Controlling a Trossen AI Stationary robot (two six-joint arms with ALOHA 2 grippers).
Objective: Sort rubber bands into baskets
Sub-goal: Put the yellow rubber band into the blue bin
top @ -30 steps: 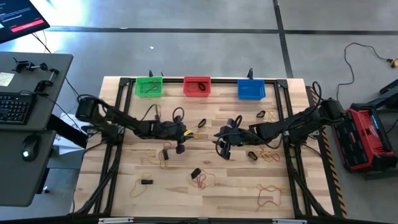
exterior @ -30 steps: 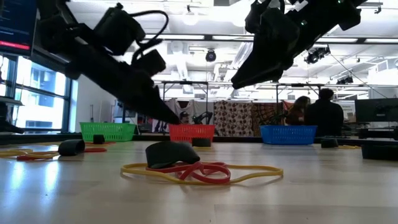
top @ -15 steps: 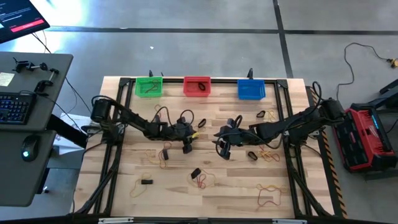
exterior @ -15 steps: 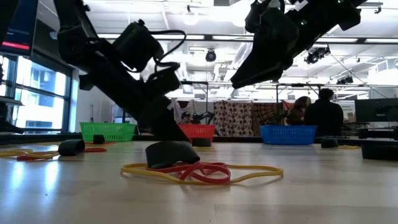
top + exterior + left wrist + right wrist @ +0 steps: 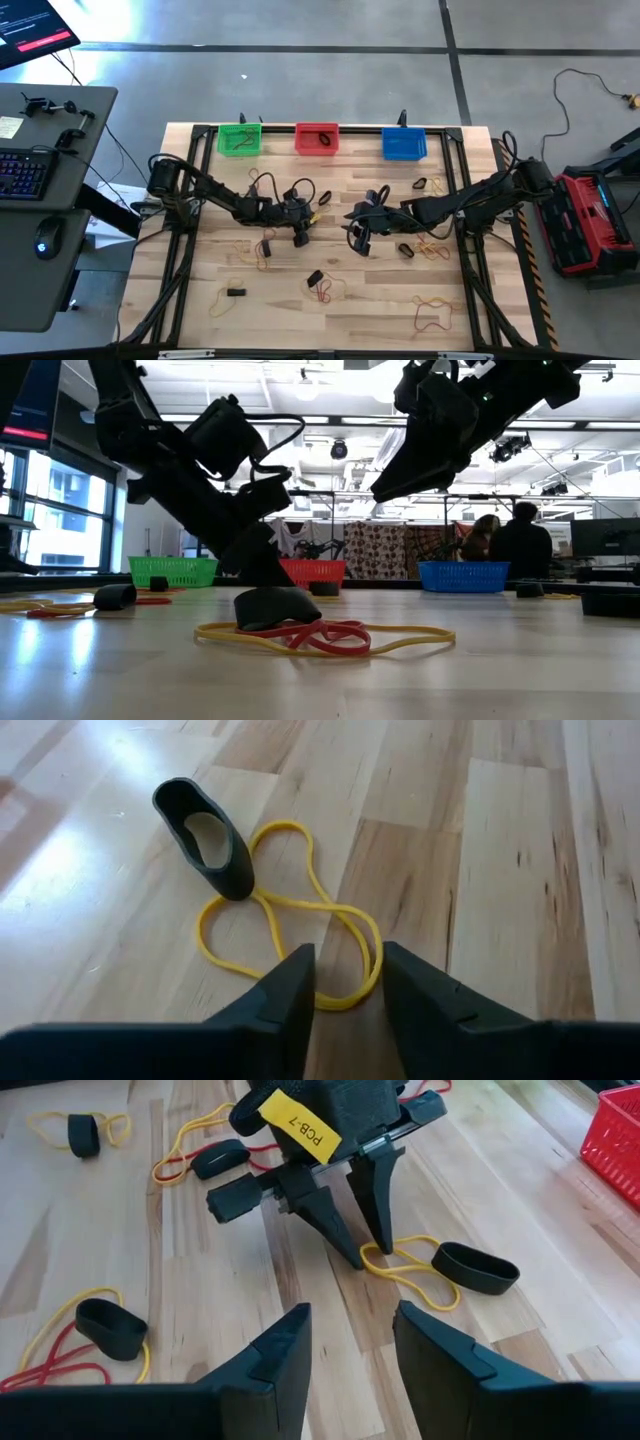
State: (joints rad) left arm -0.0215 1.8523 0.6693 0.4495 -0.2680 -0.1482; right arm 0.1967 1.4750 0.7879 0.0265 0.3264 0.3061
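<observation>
- Progress: early going. Most rubber bands [image 5: 322,290] lie loose across the wooden table [image 5: 380,310]; the green basket [image 5: 239,139] and red basket [image 5: 317,138] each show a dark item or two inside, while the blue basket [image 5: 404,144] looks empty from above.
- Left gripper [image 5: 344,982]: down at the tabletop, fingers partly apart with their tips straddling one lobe of a yellow band [image 5: 290,910]; nothing gripped yet, by the look of it.
- Just beyond those fingertips, the yellow band runs under a black band [image 5: 205,835].
- Right gripper [image 5: 350,1345]: hovers with fingers apart and empty, facing the left gripper across the table's middle.
- Materials: yellow and red bands are thin, limp, twisted loops; black ones are wide, stiff ovals that stand on edge. Baskets are slotted plastic, rectangular.
</observation>
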